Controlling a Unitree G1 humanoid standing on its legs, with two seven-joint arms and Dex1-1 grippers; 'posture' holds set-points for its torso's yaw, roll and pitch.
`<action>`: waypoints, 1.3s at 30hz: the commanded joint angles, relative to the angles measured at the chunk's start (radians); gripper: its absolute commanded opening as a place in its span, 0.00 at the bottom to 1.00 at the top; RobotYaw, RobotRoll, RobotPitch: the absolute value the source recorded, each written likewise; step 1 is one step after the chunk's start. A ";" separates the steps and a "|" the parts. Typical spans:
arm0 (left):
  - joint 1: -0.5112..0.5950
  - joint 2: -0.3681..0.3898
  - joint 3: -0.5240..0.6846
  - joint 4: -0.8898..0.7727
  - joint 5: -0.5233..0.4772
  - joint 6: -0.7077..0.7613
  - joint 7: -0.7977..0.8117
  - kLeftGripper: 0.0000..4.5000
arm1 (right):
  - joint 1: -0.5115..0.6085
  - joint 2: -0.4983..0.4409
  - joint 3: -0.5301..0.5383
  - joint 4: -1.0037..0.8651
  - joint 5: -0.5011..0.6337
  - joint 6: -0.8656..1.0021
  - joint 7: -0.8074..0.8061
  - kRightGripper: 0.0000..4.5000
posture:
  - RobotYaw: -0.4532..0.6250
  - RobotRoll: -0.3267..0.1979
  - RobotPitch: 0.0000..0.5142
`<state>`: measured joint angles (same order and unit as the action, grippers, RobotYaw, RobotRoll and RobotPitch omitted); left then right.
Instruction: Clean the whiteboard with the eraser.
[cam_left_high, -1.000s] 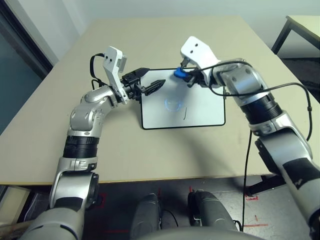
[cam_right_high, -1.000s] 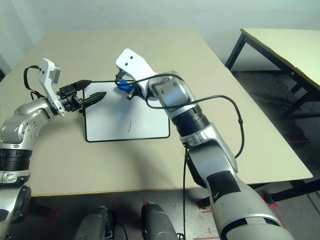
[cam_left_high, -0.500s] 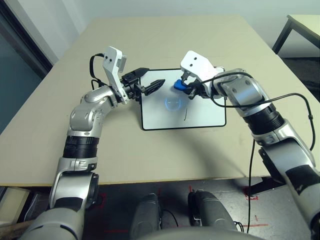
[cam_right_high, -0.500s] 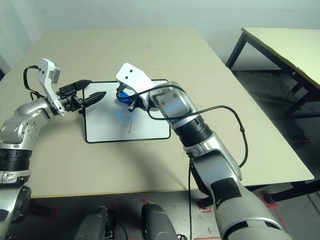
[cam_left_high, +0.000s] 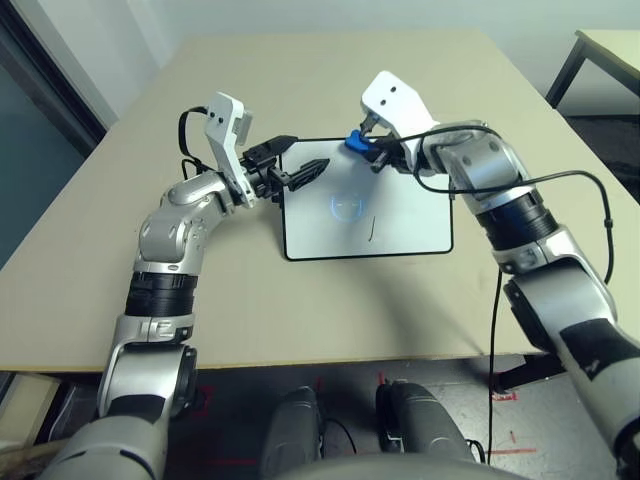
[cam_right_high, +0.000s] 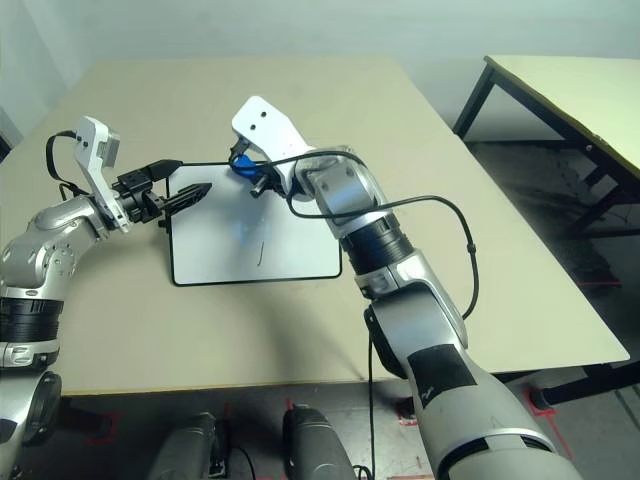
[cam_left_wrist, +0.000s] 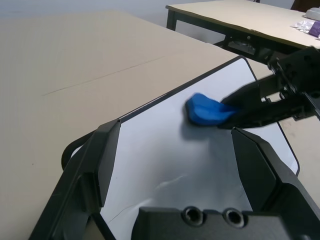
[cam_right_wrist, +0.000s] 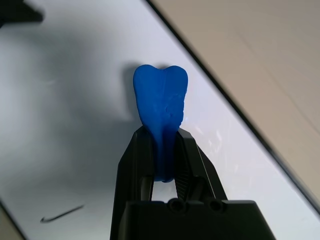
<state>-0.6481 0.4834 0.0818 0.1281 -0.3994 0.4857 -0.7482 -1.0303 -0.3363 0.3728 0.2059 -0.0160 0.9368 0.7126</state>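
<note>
While the right claw (cam_right_wrist: 162, 131) is gripping it, the blue eraser (cam_left_high: 357, 143) is hovering over or touching the whiteboard in the upper middle of the left eye frame, close to the board's far edge; whether it is pressing on the surface, I cannot tell. The fingers of that claw are pinching the eraser's narrow end between them, and its broad, notched end is sticking out past their tips. Beneath it, the whiteboard (cam_left_high: 330, 235) is lying flat, its thin black frame running around a white surface. A short dark pen stroke (cam_left_high: 372, 229) is marking the board near the centre of the frame, and a bluish glow (cam_left_high: 346, 208) is showing on the surface just to the picture's left of the stroke. Over the board's upper left part, the left claw (cam_left_high: 312, 150) is standing wide, its two fingers spreading apart and holding nothing. Around the board, the pale bench (cam_left_high: 240, 310) is stretching across most of the frame. From the right side of the frame, the silver right arm (cam_left_high: 560, 290) is reaching in with a black cable (cam_left_high: 560, 175) looping beside it, while the left arm (cam_left_high: 165, 250) is rising along the left side. At the upper right corner, a second table (cam_left_high: 615, 55) is standing apart from the bench.
</note>
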 joint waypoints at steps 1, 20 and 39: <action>0.010 0.000 0.000 -0.008 -0.001 0.008 0.001 1.00 | 0.041 -0.028 0.041 -0.053 -0.002 0.069 0.021 0.12 | 0.39 0.62 0.15; 0.000 -0.002 -0.007 0.004 0.001 0.007 -0.009 1.00 | 0.050 -0.061 0.016 -0.057 0.000 0.075 -0.014 0.12 | 0.38 0.62 0.16; -0.001 -0.009 -0.013 0.008 0.004 0.007 -0.011 1.00 | 0.013 -0.048 -0.044 -0.019 0.007 0.062 -0.076 0.12 | 0.37 0.62 0.15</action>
<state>-0.6498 0.4788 0.0773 0.1301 -0.3991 0.4876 -0.7583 -0.9902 -0.3919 0.3681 0.1386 -0.0001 1.0304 0.6661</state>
